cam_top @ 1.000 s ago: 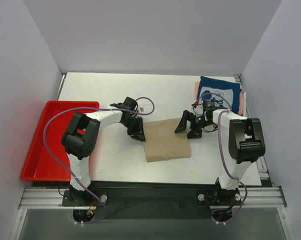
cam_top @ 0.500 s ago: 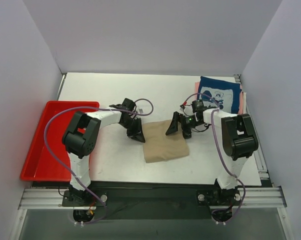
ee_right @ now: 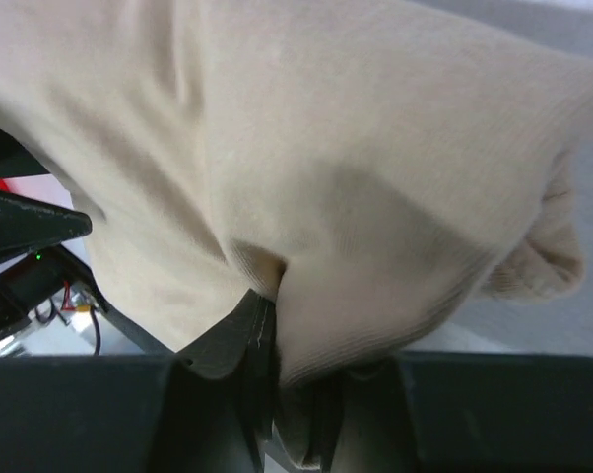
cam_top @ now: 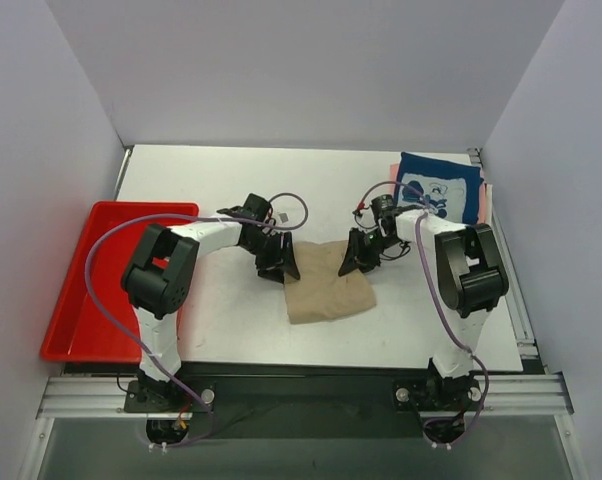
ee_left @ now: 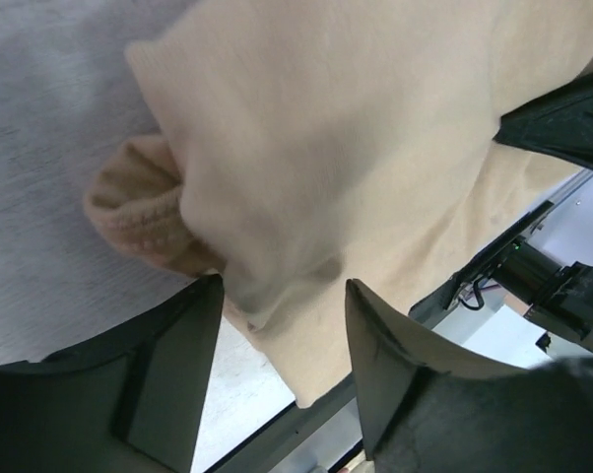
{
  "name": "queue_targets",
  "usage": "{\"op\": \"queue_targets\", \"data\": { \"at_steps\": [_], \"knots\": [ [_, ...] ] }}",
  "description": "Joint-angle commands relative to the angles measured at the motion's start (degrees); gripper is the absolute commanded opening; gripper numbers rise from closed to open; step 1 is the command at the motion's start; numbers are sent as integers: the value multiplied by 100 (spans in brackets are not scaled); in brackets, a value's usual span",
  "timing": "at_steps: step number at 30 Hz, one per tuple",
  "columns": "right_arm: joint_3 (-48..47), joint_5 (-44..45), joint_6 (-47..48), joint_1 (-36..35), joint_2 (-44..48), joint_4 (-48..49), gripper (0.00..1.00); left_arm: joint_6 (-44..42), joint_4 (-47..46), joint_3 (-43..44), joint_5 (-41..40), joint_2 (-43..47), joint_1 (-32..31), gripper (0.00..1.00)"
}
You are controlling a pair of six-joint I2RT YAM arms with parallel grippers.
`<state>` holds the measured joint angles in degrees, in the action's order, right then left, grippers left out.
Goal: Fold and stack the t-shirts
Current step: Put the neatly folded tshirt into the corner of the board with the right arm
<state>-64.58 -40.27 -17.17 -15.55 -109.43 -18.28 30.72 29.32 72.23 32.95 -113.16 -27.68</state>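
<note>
A plain tan t-shirt lies folded at the table's middle. My left gripper is at the middle of its left edge with jaws open; in the left wrist view the shirt's edge hangs loosely between the two fingers of that gripper. My right gripper is at the middle of the right edge, shut on a pinch of tan cloth, which bunches over the closed gripper. A navy t-shirt with white cartoon print lies on a pink one at the back right.
A red plastic tray sits along the left edge of the white table. Grey walls close in the back and both sides. A metal rail with the arm bases runs along the near edge.
My right gripper moved left onto the middle of the tan shirt's right edge and shut on it. My left gripper shut briefly, then opened. The shirt's far edge has drawn in and bunched.
</note>
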Motion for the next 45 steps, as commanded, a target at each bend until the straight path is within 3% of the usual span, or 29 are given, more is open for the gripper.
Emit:
{"op": "queue_targets", "data": {
  "at_steps": [1, 7, 20, 28, 35, 45],
  "knots": [
    [-615, 634, 144, -18, 404, -702, 0, -189, -23, 204, -421, 294, 157, 64],
    [-1609, 1065, 310, 131, 423, -1502, 0, -330, 135, 73, -500, 655, 430, 67],
    [-4869, 1671, 811, 518, -1193, -3004, 0, -497, -31, -639, -693, 1217, 957, 68],
    [-6556, 1531, 847, 878, -1818, -3427, 0, -409, -155, -798, -860, 1376, 1116, 69],
    [-7174, 1127, 794, 1273, -1705, -3594, 0, -356, -260, -859, -913, 1376, 1212, 69],
    [-7218, 573, 689, 1880, -1108, -3709, 0, -286, -348, -903, -738, 1200, 1230, 69]
  ]
}}
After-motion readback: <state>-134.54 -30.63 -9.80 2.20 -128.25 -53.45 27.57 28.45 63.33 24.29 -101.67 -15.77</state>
